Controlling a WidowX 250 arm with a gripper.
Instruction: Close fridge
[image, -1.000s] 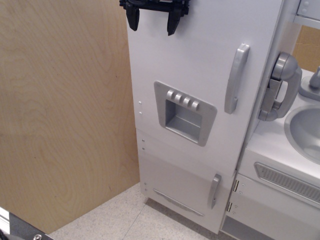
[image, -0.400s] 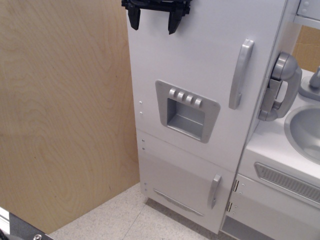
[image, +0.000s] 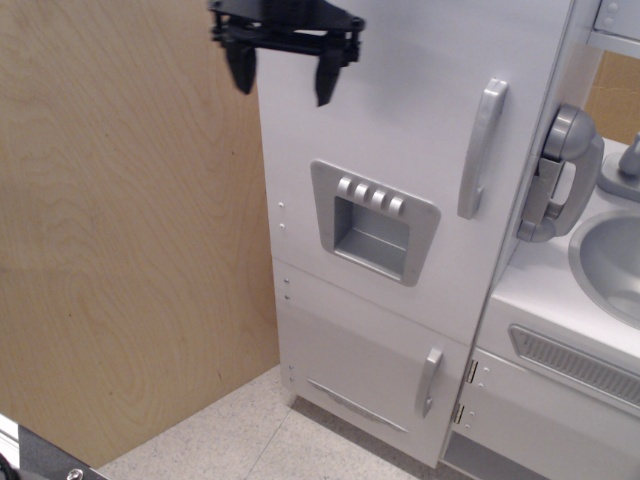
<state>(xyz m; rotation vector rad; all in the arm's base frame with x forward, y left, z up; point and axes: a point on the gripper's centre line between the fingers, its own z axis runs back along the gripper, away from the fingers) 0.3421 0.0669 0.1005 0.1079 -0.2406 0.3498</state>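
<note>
Change: the gripper (image: 283, 78) has slid left and slightly down, off the door's top edge; the door sits as it did a moment ago.
Jaws: spread apart, holding nothing.
Fridge (image: 400, 110): centre frame, beside the sink unit (image: 560, 300).
Progress: door looks flush, probably shut; any remaining gap can't be judged.

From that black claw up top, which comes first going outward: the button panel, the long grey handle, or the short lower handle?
From the black end effector:
1. Grey recessed four-button dispenser panel, just below it.
2. Long grey vertical handle, off to the right.
3. Short grey lower-door handle, far down.
</note>
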